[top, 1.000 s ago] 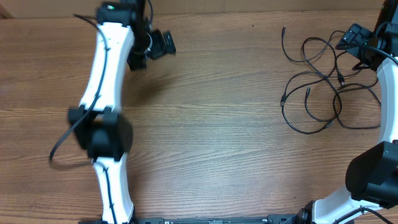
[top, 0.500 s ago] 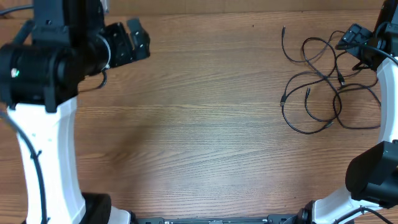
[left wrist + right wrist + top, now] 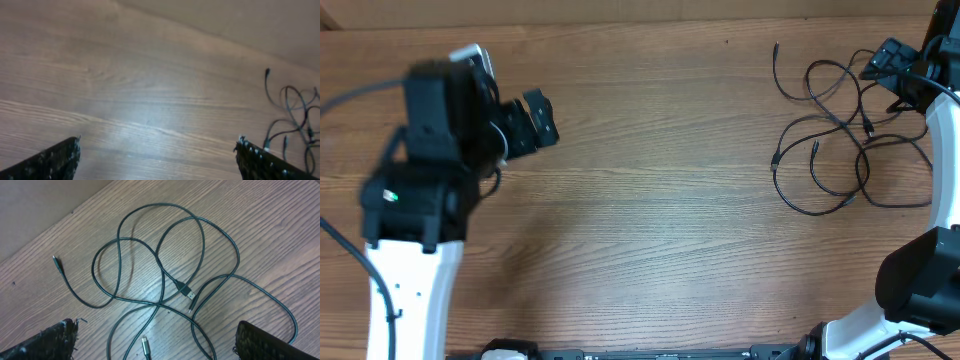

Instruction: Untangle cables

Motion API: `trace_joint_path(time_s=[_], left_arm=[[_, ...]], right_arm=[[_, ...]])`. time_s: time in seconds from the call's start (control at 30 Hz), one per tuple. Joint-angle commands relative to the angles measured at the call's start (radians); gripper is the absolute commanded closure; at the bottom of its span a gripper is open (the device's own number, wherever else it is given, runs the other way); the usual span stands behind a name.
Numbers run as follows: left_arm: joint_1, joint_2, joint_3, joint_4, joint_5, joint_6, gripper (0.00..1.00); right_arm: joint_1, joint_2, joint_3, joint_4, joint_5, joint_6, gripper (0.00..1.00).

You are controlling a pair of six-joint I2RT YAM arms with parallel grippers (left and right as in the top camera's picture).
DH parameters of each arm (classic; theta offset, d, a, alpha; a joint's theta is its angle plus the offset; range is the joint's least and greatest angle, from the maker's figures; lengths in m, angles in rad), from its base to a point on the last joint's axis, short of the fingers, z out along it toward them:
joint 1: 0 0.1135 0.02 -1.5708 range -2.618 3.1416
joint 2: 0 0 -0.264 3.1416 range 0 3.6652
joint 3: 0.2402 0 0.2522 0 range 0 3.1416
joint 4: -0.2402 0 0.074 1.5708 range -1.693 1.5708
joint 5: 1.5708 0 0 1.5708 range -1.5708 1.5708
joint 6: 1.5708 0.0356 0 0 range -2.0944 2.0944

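Toward bench's far right corner: cables (image 3: 182,286) in crossed loops, strung far-to-near, just beside right gripper (image 3: 885,62), jaws wide and empty; left gripper (image 3: 542,118) well apart, likewise wide, empty.

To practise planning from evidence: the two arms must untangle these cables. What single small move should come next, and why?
Probably lower the right gripper onto one strand of the cables, best near the free plug end. Its jaws stand open and empty high above the overlapping loops, while the left gripper, also open, is far across the table.
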Motion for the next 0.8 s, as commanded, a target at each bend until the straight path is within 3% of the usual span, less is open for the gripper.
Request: trace_joint_path(time_s=[0.0,0.1,0.27,0.4,0.77], left_arm=[[-0.002,-0.087,-0.192,0.096,-0.018,0.01,0.0],[-0.002,-0.164,-0.373,0.207,-0.018,-0.034,0.01],[-0.002,-0.279,-0.592,0.255,-0.019,-0.124,0.01],[0.014,-0.377,-0.763,0.393,-0.027,-0.124,0.0],[0.077,-0.65,-1.194,1.02,-0.017,-0.124,0.01]], right_arm=[[-0.002,0.003,0.018,0.002,-0.001,0.003,0.0],[-0.002,0.003,0.018,0.002,-0.001,0.003,0.0],[-0.002,0.003,0.018,0.002,-0.001,0.003,0.0],[-0.002,0.003,0.018,0.002,-0.001,0.003,0.0],[-0.002,0.003,0.018,0.002,-0.001,0.003,0.0]])
